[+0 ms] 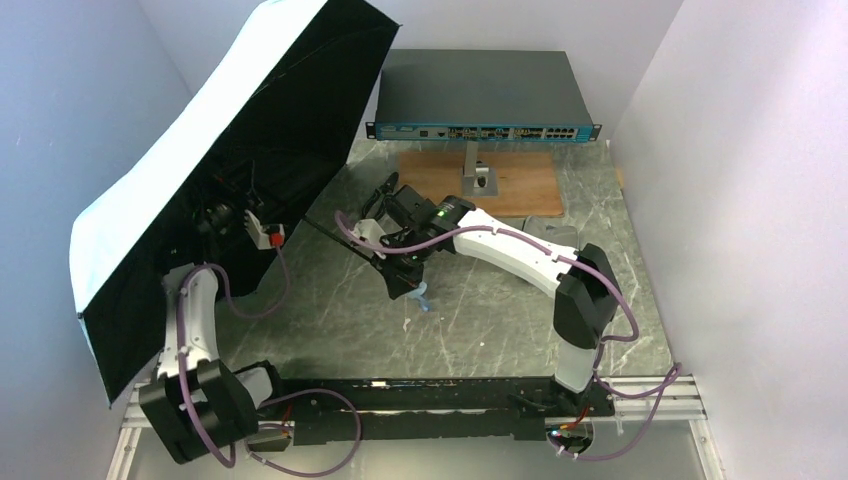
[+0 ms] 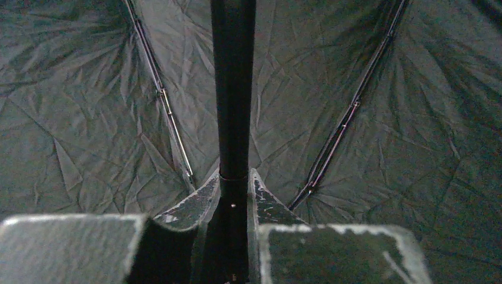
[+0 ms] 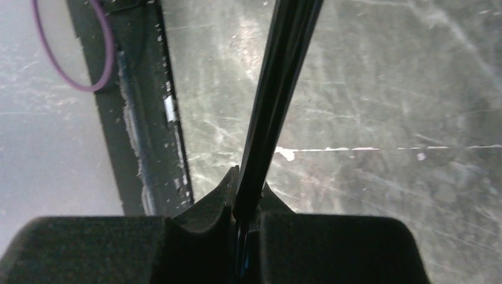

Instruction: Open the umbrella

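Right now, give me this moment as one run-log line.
umbrella: open, tilted on its side | left gripper: shut on shaft | right gripper: shut on shaft

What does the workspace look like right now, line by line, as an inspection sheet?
Surface: dark marbled table, scuffed.
Job's things: umbrella open, canopy tilted at the left, black underside towards the arms; shaft extended.
Clutter: network switch and wooden board with metal stand, at the far edge.
Grippers: left gripper and right gripper, jaws shut on the shaft.
Cables: purple cables looped along both arms.
Surroundings: pale walls on three sides.
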Controlling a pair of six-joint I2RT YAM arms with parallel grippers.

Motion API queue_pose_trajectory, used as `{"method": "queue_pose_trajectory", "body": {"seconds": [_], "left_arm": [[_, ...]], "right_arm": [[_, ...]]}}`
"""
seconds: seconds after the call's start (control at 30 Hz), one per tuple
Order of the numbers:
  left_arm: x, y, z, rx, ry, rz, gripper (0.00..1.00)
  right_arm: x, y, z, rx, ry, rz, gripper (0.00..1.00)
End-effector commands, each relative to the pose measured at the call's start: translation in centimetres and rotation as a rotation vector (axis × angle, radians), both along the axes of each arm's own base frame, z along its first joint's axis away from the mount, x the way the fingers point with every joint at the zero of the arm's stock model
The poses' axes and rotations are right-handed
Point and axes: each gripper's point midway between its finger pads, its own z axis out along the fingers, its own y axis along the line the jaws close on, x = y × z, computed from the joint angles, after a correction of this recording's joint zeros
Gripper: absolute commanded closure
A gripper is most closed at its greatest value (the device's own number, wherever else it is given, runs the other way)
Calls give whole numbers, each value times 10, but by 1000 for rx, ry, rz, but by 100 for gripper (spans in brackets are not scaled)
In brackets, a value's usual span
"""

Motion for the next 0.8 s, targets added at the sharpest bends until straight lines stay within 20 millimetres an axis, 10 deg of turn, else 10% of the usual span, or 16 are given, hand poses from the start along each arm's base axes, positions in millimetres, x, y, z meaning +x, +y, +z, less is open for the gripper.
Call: {"method": "queue_pose_trajectory", "body": {"seconds": [0.0, 0.3, 0.77], "left_arm": [[-22, 175, 160, 315, -499, 814, 83], [-26, 225, 199, 341, -580, 1007, 83], [-32, 244, 248, 393, -682, 1065, 81]], "right_arm": [[-97, -126, -5, -374, 243, 310, 100], [-110, -143, -14, -414, 280, 319, 100], [-133, -184, -39, -569, 354, 368, 100]]}}
